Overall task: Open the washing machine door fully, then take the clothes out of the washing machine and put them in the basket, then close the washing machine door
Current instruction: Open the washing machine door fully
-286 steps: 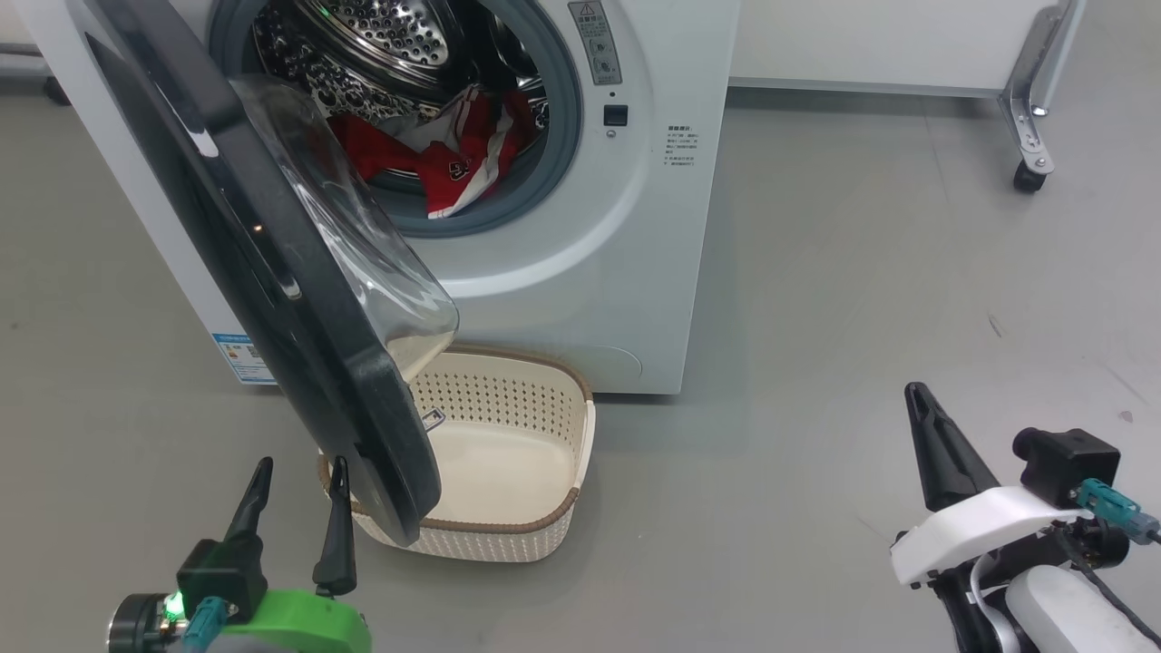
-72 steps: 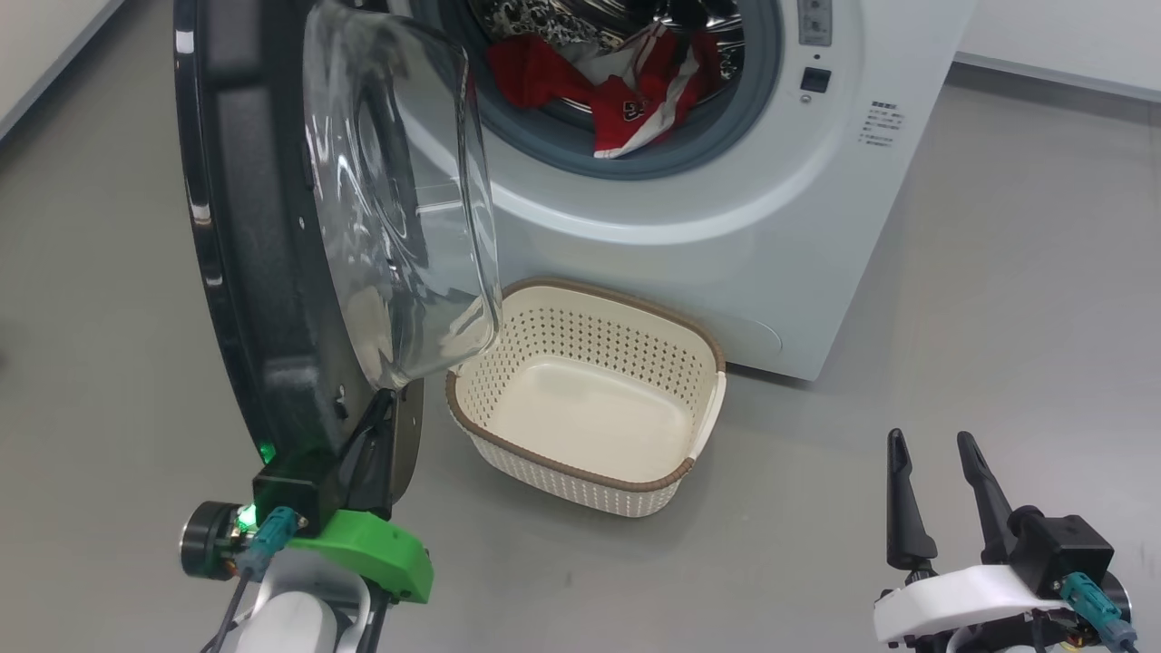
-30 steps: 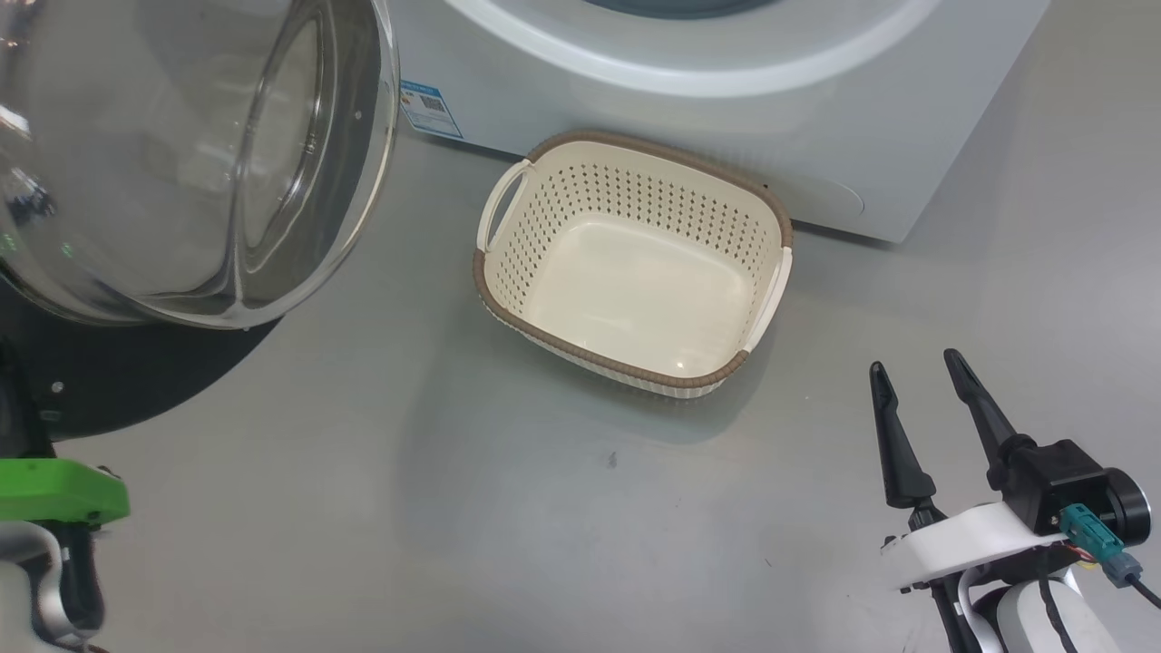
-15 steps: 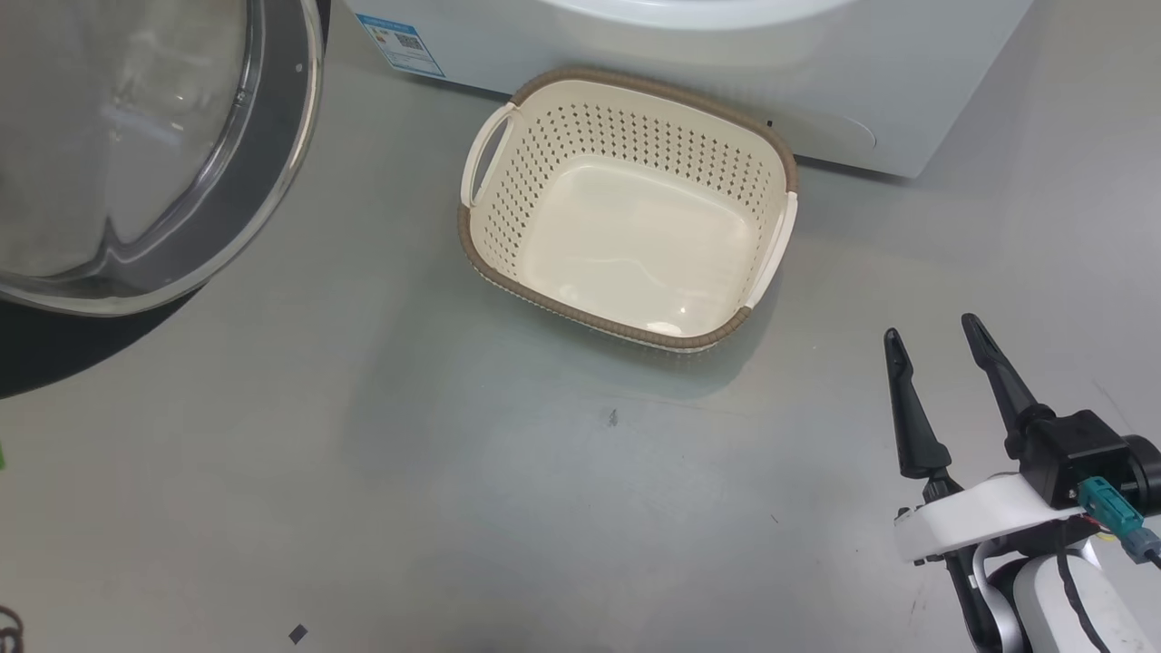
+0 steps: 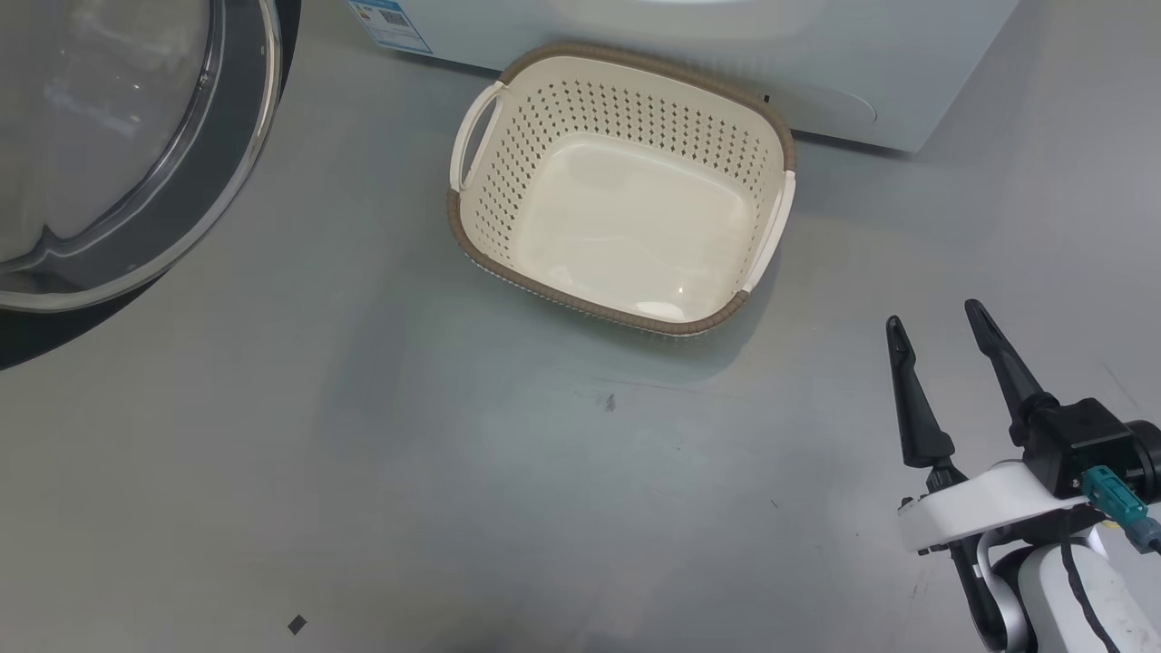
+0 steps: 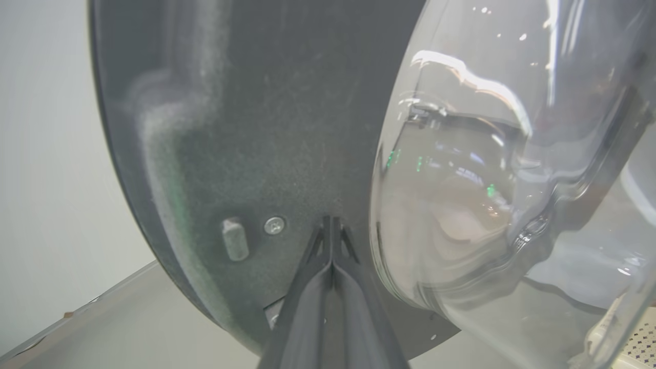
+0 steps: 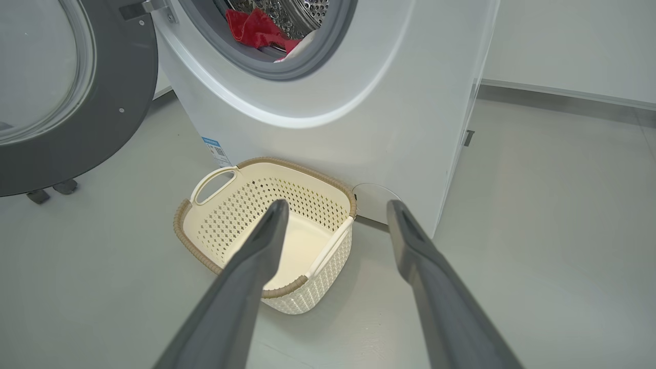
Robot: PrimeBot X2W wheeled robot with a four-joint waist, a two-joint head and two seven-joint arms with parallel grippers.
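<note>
The left end effector is clenched, its two dark fingers pressed together with nothing between them. Their tips are at the dark inner face of the washing machine door, with a small screw just beside them on the left. Whether they really touch this face, I cannot tell. Close on their right bulges the clear glass bowl of the door.

The right end effector is released, its fingers wide apart and holding nothing, above the grey floor. In front of it and a little to its left stands the cream basket, its bare bottom showing, well apart from the fingertips. Directly behind the basket is the white washing machine, very near to it. The door is swung wide open, far to the left of this end effector. The red clothes lie inside the steel drum, above and beyond the basket.
</note>
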